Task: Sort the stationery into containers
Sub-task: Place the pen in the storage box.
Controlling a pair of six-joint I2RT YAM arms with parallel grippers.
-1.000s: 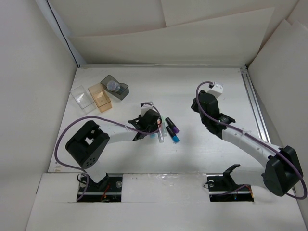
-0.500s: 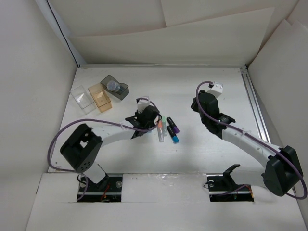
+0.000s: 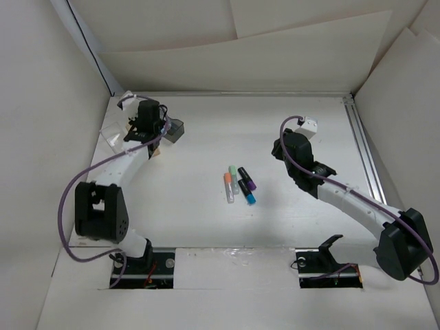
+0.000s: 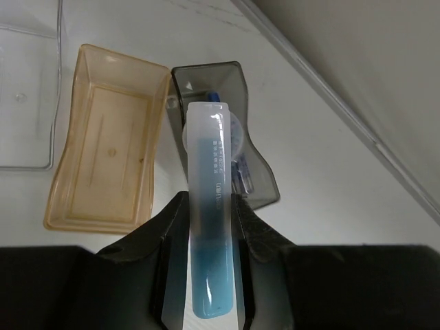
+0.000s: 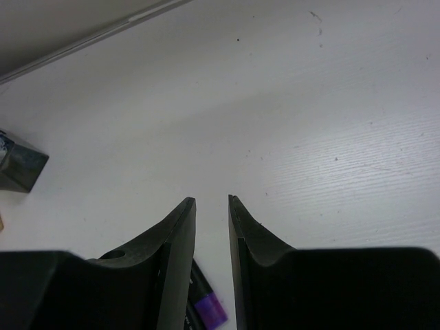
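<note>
The left gripper (image 4: pixel 208 201) is clamping a pale blue marker (image 4: pixel 212 158) between both fingers, holding it above the 3 boxes at the far left of the table (image 3: pixel 206 130). In the left wrist view the marker's far end is lying over the smoky dark grey box (image 4: pixel 265 185), which is already holding a blue-tipped piece (image 4: pixel 214 97) and a small round grey piece (image 4: pixel 234 129). The amber box (image 4: pixel 110 151) and the clear box (image 4: pixel 24 103) are sitting beside it. 4 markers (image 3: pixel 238 183) are lying mid-table: green, orange and 2 black. The right gripper (image 5: pixel 210 201) is hovering near them, jaws a narrow gap apart, gripping nothing
</note>
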